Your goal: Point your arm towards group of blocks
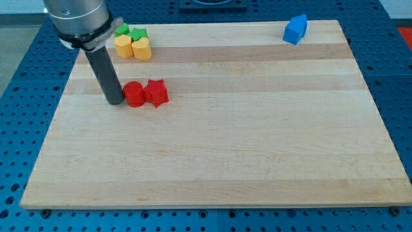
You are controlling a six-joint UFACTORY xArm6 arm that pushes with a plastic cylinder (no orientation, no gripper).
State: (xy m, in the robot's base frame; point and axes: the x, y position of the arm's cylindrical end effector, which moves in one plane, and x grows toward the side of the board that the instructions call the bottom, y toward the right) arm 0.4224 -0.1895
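Observation:
My tip (116,101) rests on the wooden board (225,161) at the view's left, touching or nearly touching the left side of a red cylinder (134,94). A red star-shaped block (156,92) sits right against the cylinder's right side. Above them, near the board's top left corner, a cluster holds two yellow blocks (123,46) (142,48) and two green blocks (122,30) (139,33), packed together. The rod's upper body partly hides the left green block. Two blue blocks stand together near the top right.
The board lies on a blue perforated table (19,64). The arm's grey housing (77,19) fills the top left corner of the view.

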